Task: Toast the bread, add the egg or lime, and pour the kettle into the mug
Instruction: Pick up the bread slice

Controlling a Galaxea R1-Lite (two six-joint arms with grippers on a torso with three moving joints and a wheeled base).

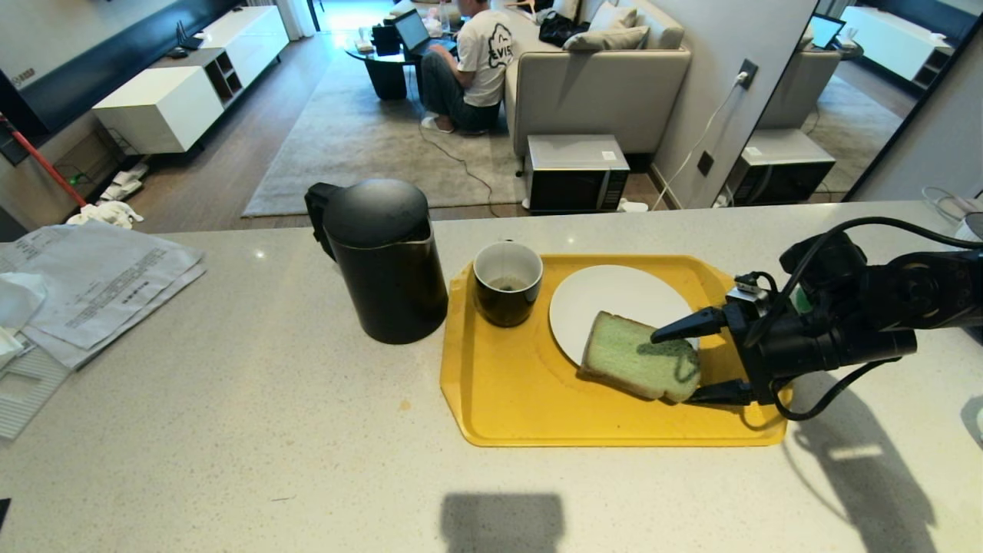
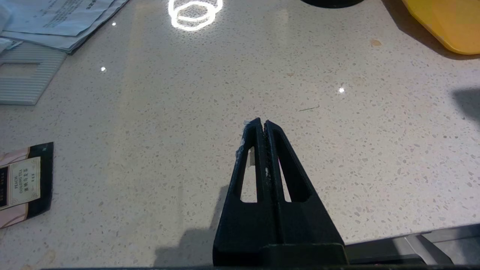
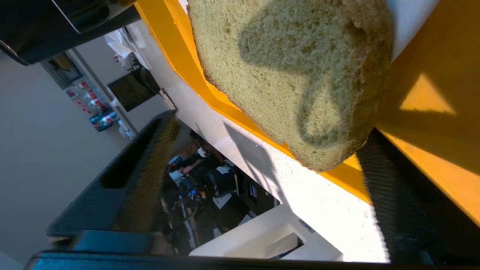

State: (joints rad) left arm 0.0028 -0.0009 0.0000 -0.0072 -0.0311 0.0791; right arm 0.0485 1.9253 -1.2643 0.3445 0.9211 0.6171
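The bread [image 1: 626,357] lies tilted, its far edge on the white plate [image 1: 607,299] and its near edge on the yellow tray [image 1: 522,399]. My right gripper [image 1: 677,367] comes in from the right and is open, one finger above the slice's right end and one at its lower corner. In the right wrist view the bread [image 3: 285,56] fills the space ahead of the gripper [image 3: 267,125]. The dark mug [image 1: 507,283] stands on the tray's far left. The black kettle [image 1: 384,261] stands left of the tray. My left gripper [image 2: 261,123] hangs shut over bare counter. No egg shows.
Papers [image 1: 92,276] cover the counter's left end, and a tea packet [image 2: 22,183] lies near the left gripper. A green patch [image 1: 802,298] peeks from behind the right wrist; what it is I cannot tell. Beyond the counter a person [image 1: 476,61] sits by a sofa.
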